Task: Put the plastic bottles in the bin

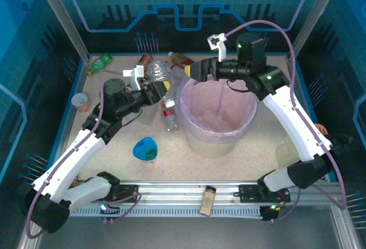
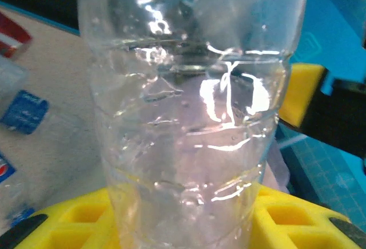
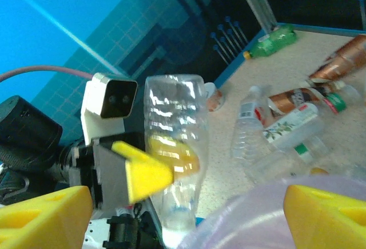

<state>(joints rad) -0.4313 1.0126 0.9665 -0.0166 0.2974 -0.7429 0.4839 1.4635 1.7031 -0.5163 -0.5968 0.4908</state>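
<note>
**Empty bottle in the left tool, bin just to the right: notes on how it handles**

The left tool [image 3: 173, 166] is clamped on a clear bottle [image 2: 189, 117], with one yellow pad on each side of the body. The bottle is up off the table [image 1: 114, 157], just left of the bin [image 1: 214, 143] near its far-left rim, and isn't over the opening yet. The right tool [image 1: 198, 70] hangs over that far-left rim with its fingers spread wide and nothing between them.

On handling, the bottle looks empty, so I'd guess it weighs next to nothing. The wall is thin and see-through with moulded ribs, and that type dents if you squeeze hard and springs back a bit when you ease off. It's glossy too, so it's probably slippery against the pads.

I'd say the ribbed middle, where the tool has it now, is the best place to hold it. The ribs give the pads something to bite on and stiffen the wall. The smooth shoulder would be more likely to slip out.

The other bottles [image 3: 286, 120] are lying on their sides in a heap on the table, left of and beyond the bin. I'd grab those across the belly too, not by the cap.
</note>
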